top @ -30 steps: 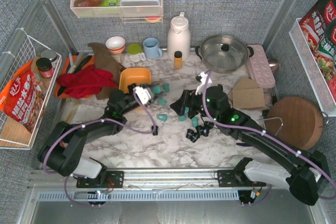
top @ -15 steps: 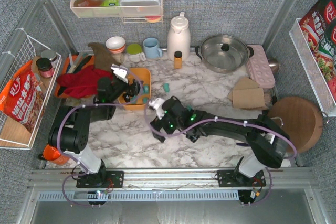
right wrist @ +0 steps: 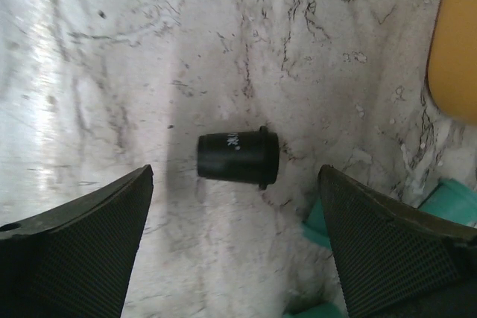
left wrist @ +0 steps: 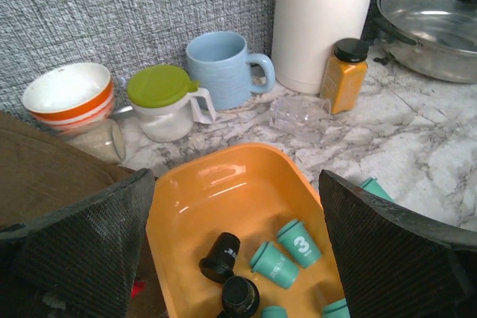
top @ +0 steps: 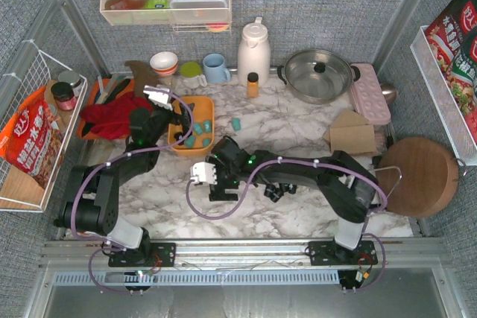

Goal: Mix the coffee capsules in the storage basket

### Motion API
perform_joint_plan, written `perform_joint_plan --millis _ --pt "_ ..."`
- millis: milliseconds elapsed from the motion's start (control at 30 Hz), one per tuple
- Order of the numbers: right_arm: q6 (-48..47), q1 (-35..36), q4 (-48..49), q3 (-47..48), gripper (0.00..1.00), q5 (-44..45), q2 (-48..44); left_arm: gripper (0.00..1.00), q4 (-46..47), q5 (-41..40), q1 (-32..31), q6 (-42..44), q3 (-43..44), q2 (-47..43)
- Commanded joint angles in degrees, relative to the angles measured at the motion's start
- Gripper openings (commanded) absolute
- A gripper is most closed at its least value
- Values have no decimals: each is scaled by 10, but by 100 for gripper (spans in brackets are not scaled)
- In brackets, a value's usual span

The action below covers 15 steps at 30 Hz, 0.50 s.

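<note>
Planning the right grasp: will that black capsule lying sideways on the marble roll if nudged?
Likely yes: the black capsule lies on its side on glossy marble. Its flanged rim probably makes it curve, not run straight. Small, probably light, so easily knocked away.

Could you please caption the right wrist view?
Open right gripper hovers over a black tapered coffee capsule lying sideways on a marble tabletop.

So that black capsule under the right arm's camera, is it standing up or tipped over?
Tipped over: the black capsule lies on its side on the marble table, its rim facing sideways, outside the storage basket.
</note>
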Motion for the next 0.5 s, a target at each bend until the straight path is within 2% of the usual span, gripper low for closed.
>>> perform_joint_plan --millis 0,233,267,467 --pt "-92 -6 -53 40 93 -19 49 99 -14 -30 1 13 2 -20" --pt "-89 -13 -71 68 86 -42 90 99 -17 -32 1 3 4 -30" --pt "-87 -13 -71 68 82 -43 91 99 -16 -30 1 1 4 -30" --pt "-74 -13 -60 46 45 -42 75 99 -15 -27 1 -2 1 -31"
